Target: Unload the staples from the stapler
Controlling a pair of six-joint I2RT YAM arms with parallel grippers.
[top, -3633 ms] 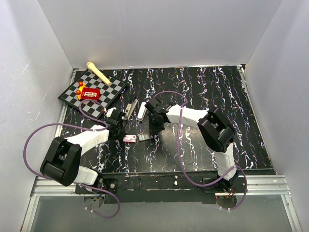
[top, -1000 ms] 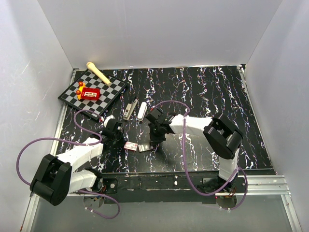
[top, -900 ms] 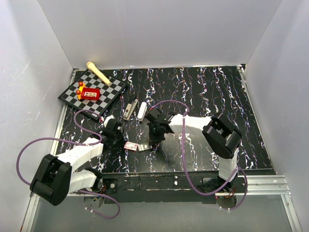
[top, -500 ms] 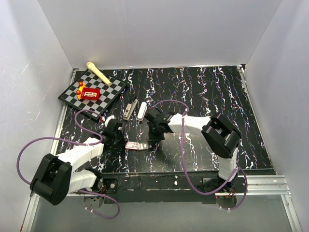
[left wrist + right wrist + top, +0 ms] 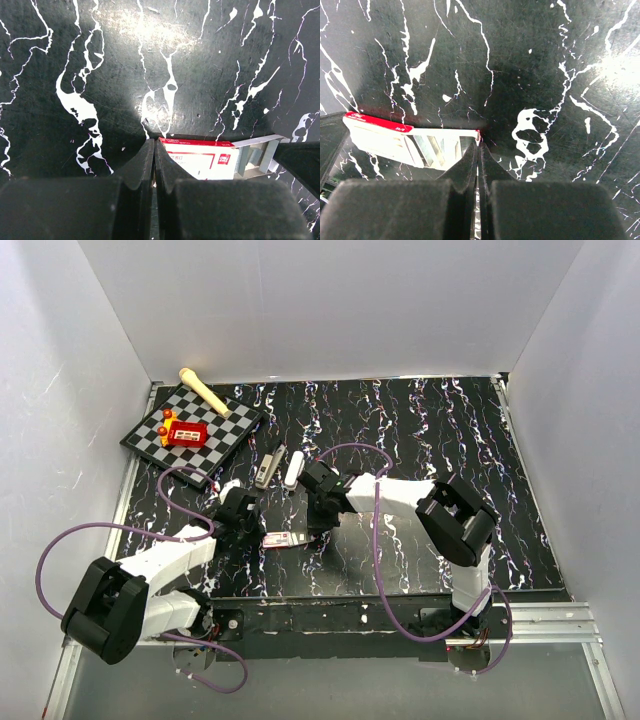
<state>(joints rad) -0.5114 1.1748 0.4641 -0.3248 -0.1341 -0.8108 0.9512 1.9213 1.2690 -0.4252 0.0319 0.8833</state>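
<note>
Both sets of fingers (image 5: 137, 167) still at box (image 5: 197, 159)

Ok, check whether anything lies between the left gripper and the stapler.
Nothing visible does. The stapler lies farther back than the left gripper, with open tabletop between them. The red-and-white box sits at the gripper's tips, off to one side of that line.
</note>
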